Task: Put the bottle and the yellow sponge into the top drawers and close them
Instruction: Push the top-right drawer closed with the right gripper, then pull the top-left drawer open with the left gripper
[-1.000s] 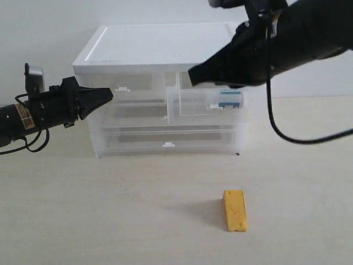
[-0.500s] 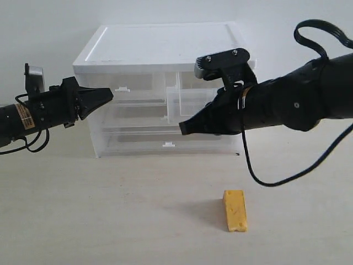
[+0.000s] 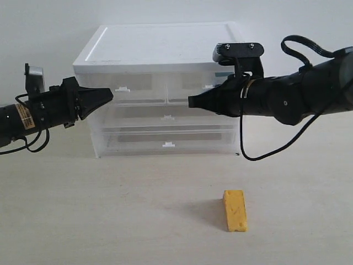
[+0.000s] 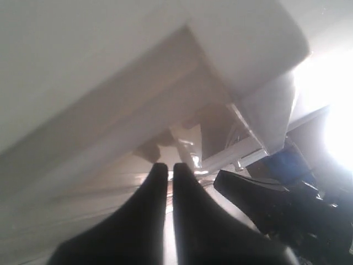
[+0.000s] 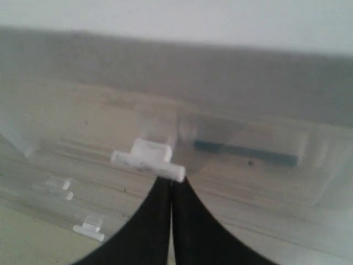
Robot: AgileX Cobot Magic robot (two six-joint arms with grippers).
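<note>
The left gripper (image 3: 109, 94) is held at the left front corner of the unit (image 3: 165, 47), near the left drawer (image 3: 140, 83). Its fingers are pressed together with nothing between them. Whether the unit is touched cannot be told, as the left wrist view is blurred and washed out by glare on one side.

The right gripper (image 3: 191, 102) is likewise pressed together and empty, its tip set before the right drawer (image 3: 185, 83). In the right wrist view the tip is seen just at a white tab (image 5: 148, 157) on that drawer's front. Both top drawers appear pushed in flush, though much of the right drawer is covered by the right arm (image 3: 287, 96).

The bottle (image 5: 242, 152) is made out only as a blurred teal band behind the translucent front; its cap and outline cannot be distinguished. The sponge (image 3: 234, 210) lies in full sight on the table (image 3: 110, 215), well apart from the unit and both grippers.
</note>
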